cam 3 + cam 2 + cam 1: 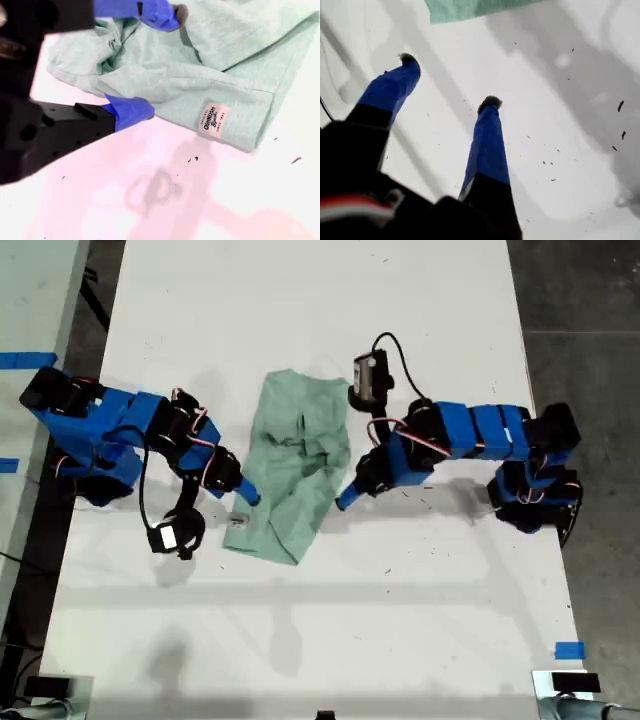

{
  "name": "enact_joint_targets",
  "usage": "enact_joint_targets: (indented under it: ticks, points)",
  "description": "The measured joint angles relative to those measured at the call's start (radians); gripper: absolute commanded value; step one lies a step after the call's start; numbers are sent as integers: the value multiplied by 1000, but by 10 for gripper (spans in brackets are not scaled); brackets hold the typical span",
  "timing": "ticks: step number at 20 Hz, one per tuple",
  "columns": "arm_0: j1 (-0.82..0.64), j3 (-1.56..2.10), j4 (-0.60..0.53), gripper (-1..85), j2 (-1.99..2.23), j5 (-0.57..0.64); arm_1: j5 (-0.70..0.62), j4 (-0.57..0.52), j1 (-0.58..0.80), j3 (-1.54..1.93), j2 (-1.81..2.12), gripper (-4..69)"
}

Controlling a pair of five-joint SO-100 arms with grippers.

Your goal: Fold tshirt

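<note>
Second wrist view: my second gripper is spread wide. One blue finger hovers above the pale mint-green cloth tshirt, the other hovers at its near hem, and rumpled fabric lies between them, unpinched. A small white sewn label sits on the hem just beside that finger.

In the first wrist view, my first gripper is also wide and empty, tips down close to the bare white table, the tshirt's edge a little ahead.

In the exterior view, both arms reach inward and low, flanking the crumpled tshirt at mid-table. Open tabletop surrounds it on every side, widest toward the view's top and bottom.
</note>
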Motion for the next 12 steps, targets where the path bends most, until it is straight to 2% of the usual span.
enact_joint_targets:
  ticks: [2,3,6,12]
  points:
    - [25,34,-6,253,20,-28,38,-35,-28,0,-43,303]
    - [34,89,-44,252,55,-34,51,-63,-38,0,-74,303]
    - [43,374,-250,247,253,-63,78,-153,-57,-2,-163,303]
    - [80,696,-512,242,331,-95,100,-275,-74,-216,-439,296]
